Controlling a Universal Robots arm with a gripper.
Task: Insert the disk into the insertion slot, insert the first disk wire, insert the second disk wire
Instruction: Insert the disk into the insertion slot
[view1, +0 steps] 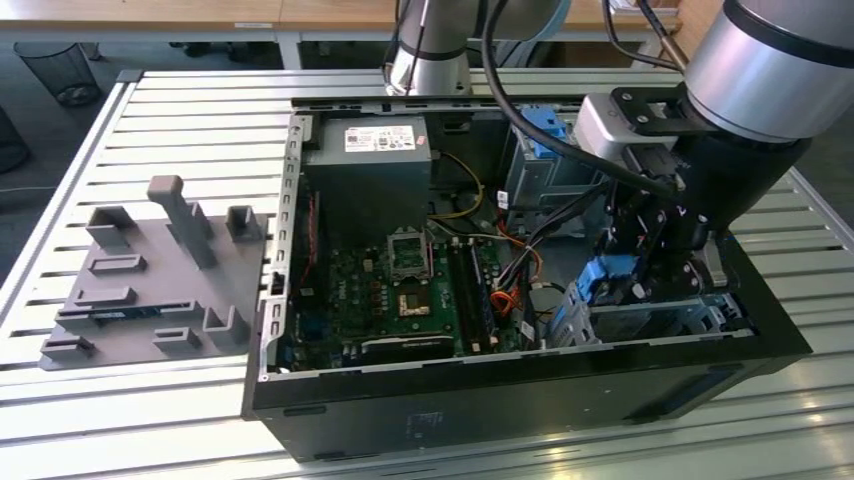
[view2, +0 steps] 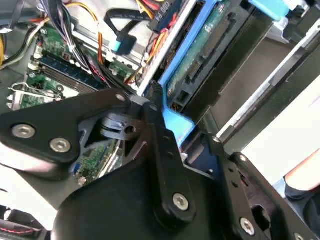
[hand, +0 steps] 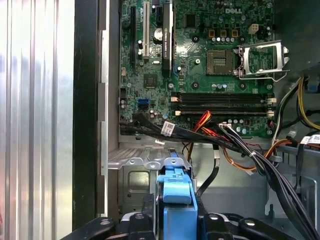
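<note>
So the gripper (view1: 650, 248) is around the disk (view1: 611, 282), still part open at the blue carrier frame. The drive is stood on edge partly down in the insertion slot (view1: 667, 322) and isn't seated in it yet. My take: it's a stiff, dense little brick, slick on the metal faces, with a bare circuit board (view2: 202, 55) that hates knocks. Grabbing the plastic carrier edges looks like the right call.
</note>
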